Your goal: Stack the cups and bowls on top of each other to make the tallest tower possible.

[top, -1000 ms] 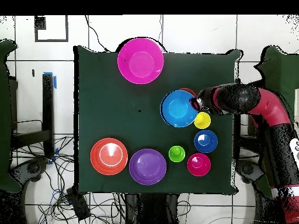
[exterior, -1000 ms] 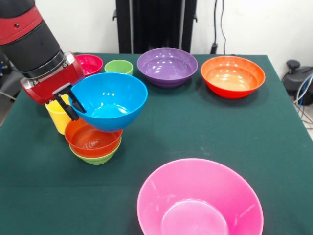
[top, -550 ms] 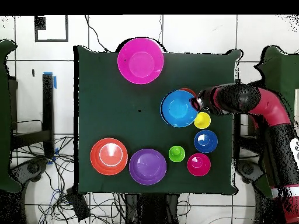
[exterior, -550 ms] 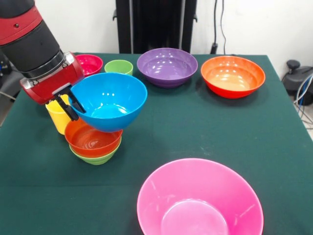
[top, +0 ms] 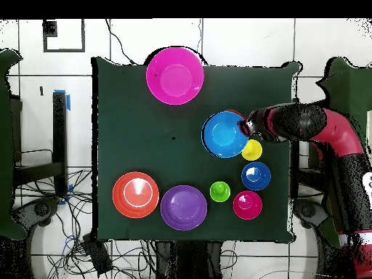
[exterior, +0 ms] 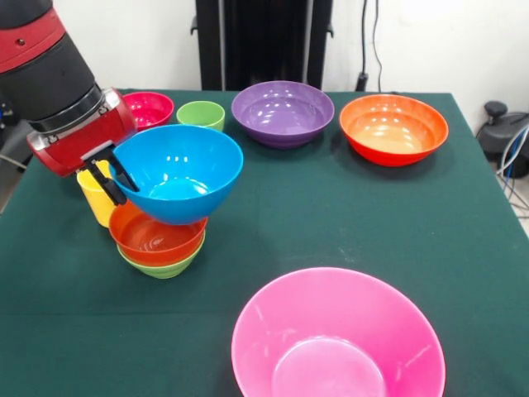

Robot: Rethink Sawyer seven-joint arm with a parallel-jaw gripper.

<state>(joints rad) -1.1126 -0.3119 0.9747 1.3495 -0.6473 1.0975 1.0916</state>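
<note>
The jaws are clamped on the rim of the light blue bowl [exterior: 178, 172]: one black finger sits inside the rim, one outside, and the gripper [exterior: 111, 172] grips at the bowl's nine o'clock side in the front view. The bowl is held tipped above the orange-red bowl [exterior: 155, 236], which nests in the small green bowl [exterior: 163, 268]; together those two make the tower so far.

I'd judge the step in hand is seating the blue bowl. The next move calls for levelling it over the centre, then letting go without dragging the rim sideways.

Nearest the front camera lies the big pink bowl [exterior: 337, 337], well apart at about five o'clock from the tower. The yellow cup [exterior: 97, 197] stands just beside the gripper, at nine o'clock from the tower, and could be knocked as the arm pulls away. Farther back, at twelve o'clock, come the green cup [exterior: 201, 113] and the magenta bowl [exterior: 151, 107]; then the purple bowl [exterior: 282, 111] and the large orange bowl [exterior: 393, 127] at one and two o'clock. The dark blue bowl [top: 256, 176] shows only from overhead.
</note>
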